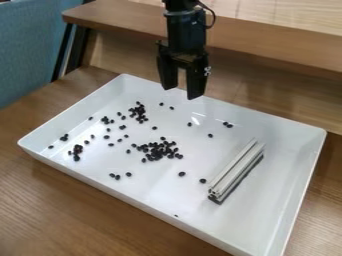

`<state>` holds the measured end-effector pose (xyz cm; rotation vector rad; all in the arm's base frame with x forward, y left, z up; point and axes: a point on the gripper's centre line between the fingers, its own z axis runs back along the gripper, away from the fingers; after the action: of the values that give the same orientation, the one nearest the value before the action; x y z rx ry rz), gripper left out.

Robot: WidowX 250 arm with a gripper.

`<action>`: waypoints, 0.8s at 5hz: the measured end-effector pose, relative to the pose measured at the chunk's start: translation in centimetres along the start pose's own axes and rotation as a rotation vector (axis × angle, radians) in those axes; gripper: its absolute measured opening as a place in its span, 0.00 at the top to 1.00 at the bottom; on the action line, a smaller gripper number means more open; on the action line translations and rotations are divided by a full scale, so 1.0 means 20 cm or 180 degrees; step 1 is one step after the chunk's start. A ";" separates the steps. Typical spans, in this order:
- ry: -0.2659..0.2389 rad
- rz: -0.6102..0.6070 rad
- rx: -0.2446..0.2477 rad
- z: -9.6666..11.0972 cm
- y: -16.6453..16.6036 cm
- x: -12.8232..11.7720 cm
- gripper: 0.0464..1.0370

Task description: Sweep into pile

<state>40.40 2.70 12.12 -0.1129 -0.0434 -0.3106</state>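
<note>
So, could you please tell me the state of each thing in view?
White tray, right way up on the wooden table
Black beans, loose in the tray, some clustered, others scattered, not yet one pile
Slotted metal bar, lying in the tray, ungripped
Tool, open, empty, above the work

High view, slanting down — near (fairly)

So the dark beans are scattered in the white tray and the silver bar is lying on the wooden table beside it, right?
Not quite: the camera view shows the silver bar inside the white tray, not on the table. The dark beans are scattered in the tray.
</note>
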 end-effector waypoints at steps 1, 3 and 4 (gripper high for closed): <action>0.0130 0.0042 -0.0053 -0.09 0.01 -0.01 0.04; 0.0246 0.0047 -0.0112 -0.22 -0.12 0.00 0.04; 0.0291 0.0063 -0.0119 -0.26 -0.20 -0.01 0.04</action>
<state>39.07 -1.68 7.29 -0.1361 0.0542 -0.2964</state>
